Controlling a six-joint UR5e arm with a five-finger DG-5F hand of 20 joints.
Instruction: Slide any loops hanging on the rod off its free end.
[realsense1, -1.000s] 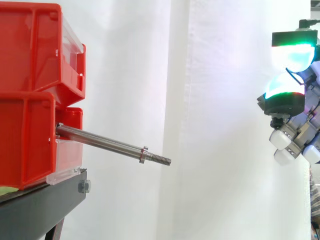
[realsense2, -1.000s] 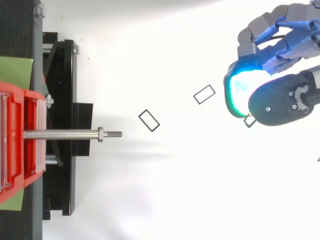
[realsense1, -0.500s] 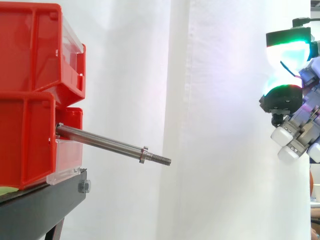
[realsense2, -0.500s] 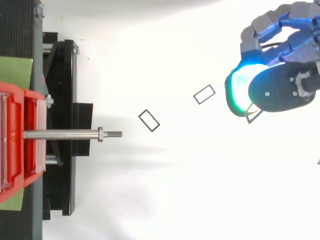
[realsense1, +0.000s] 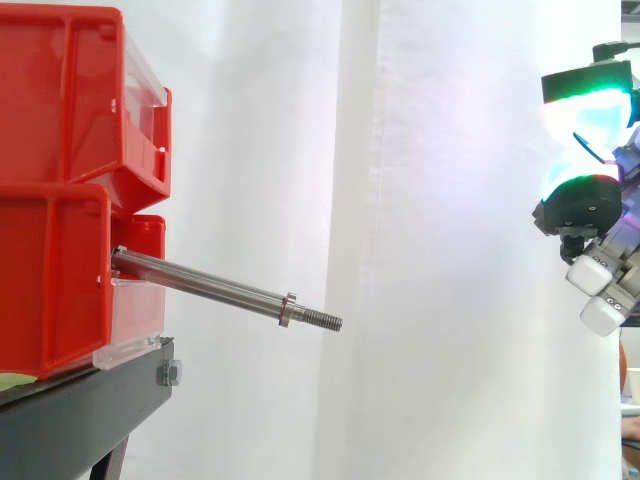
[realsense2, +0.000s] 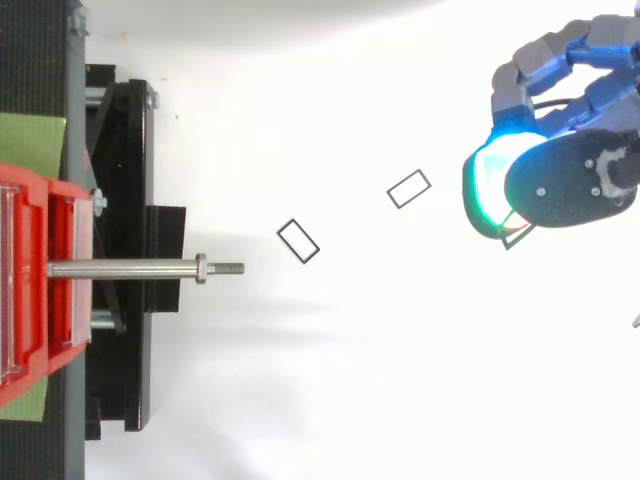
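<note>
The steel rod sticks out of the lower red bin toward the right, and nothing hangs on it up to its threaded free end. Two thin dark rectangular loops lie flat on the white floor to the right of the rod. My hand is far to the right, well clear of the rod, with its fingers curled and its pads glowing green. The corner of a third thin loop pokes out from under the hand and travels with it. In the side view my hand is at the right edge, above rod height.
Two red bins are stacked on a black stand at the left. A white curtain hangs behind. Open white floor lies between the rod's tip and the hand.
My hand has drifted further right, away from the rod, with the small loop under it moving along. The rod and the two loops on the floor have stayed put.
</note>
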